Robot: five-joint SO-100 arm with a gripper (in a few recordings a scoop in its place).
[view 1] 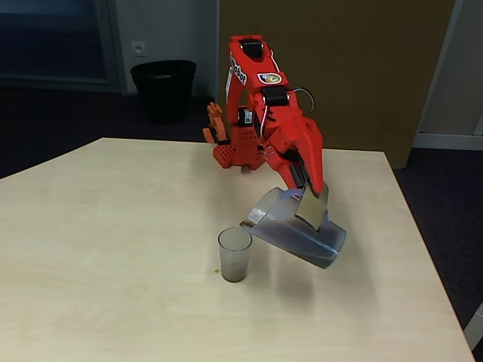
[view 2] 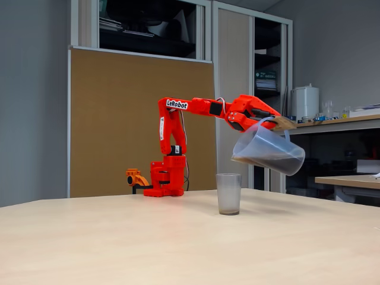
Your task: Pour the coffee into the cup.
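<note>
The cup [view 1: 235, 254] [view 2: 228, 193], a small clear greyish tumbler, stands upright on the pale wooden table [view 1: 106, 226]. My red gripper [view 1: 312, 194] [view 2: 276, 123] is shut on the bluish, see-through handle of a translucent jug [view 1: 296, 231] [view 2: 267, 149]. The jug hangs in the air, tilted with its spout down toward the cup, the spout just above the cup's rim. The coffee [view 2: 271, 161] shows as a dark layer along the jug's lower side. I cannot tell whether liquid is flowing. The cup's lower part looks slightly darker.
A tiny yellowish spot [view 1: 216, 271] lies on the table beside the cup. My arm's base [view 1: 234, 151] is clamped at the table's far edge. A black bin [view 1: 163, 87] stands on the floor behind. The table's right edge is close to the jug.
</note>
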